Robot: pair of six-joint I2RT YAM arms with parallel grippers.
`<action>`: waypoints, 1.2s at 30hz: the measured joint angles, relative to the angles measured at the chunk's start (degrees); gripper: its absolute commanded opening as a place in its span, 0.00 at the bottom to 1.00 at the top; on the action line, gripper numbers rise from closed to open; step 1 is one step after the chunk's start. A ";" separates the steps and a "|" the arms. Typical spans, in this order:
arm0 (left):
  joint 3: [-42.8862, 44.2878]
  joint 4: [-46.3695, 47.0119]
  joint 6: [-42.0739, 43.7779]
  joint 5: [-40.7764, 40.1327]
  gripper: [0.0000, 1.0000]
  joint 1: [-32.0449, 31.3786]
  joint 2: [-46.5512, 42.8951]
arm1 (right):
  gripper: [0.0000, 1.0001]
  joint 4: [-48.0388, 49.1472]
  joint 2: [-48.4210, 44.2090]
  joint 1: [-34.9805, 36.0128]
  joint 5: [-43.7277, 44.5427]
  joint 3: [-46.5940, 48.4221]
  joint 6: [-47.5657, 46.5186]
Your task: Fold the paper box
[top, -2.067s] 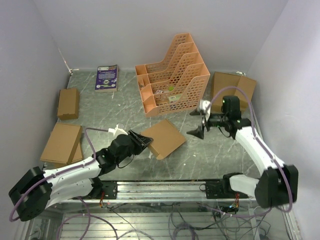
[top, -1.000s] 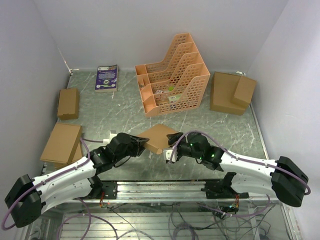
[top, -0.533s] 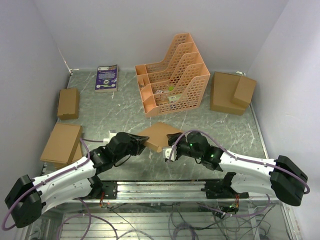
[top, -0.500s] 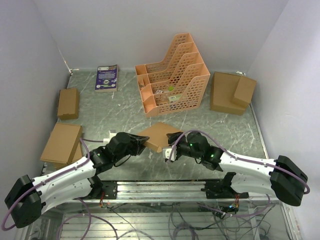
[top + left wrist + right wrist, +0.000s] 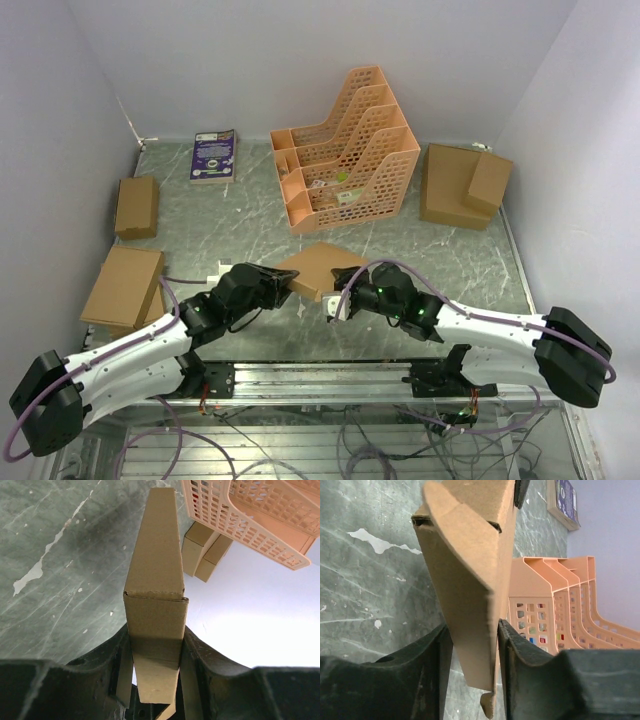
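Paper box (image 5: 318, 270), held over the near middle of the tabletop (image 5: 230, 215). One end is clamped by the left fingers (image 5: 202, 660), the opposite edge by the right fingers (image 5: 427, 655).

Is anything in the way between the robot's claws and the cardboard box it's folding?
No, nothing is in the way. The left claw and the right claw each have the cardboard box pinched between their fingers, one claw on each side of it. The orange rack stands farther back, apart from them.
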 measured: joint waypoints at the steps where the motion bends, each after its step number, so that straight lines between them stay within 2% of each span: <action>1: 0.00 0.26 0.00 0.00 0.49 0.04 0.00 | 0.32 0.04 -0.07 0.02 0.11 0.00 0.00; 6: 0.00 0.85 0.04 0.00 0.75 0.04 -0.79 | 0.28 0.00 -1.36 -0.20 0.50 -0.02 1.25; 9: 0.07 0.33 0.61 -0.04 0.84 0.04 -2.56 | 0.26 -0.44 -2.08 -1.07 -0.02 0.22 2.54; 14: 3.21 -4.42 3.54 -0.76 0.85 0.04 -6.49 | 0.26 -3.96 -2.78 -4.44 -3.10 2.49 6.23; 19: 10.47 -10.93 12.50 -2.86 0.85 0.04 -9.79 | 0.26 -9.73 -3.48 -10.56 -9.55 7.91 11.98; 25: 19.21 -14.27 35.50 -4.85 0.85 0.04 -12.81 | 0.26 -20.52 -2.43 -20.90 -22.60 19.85 21.38; 30: 22.27 -13.68 51.84 -4.74 0.85 0.04 -12.70 | 0.26 -30.58 6.43 -30.73 -39.30 33.46 33.00; 33: 21.35 -12.17 59.41 -4.42 0.85 0.04 -12.20 | 0.26 -33.16 11.91 -33.38 -46.75 34.42 41.38; 36: 17.51 -8.41 64.92 -3.58 0.85 0.04 -12.61 | 0.26 -29.70 13.92 -34.34 -52.13 27.32 53.57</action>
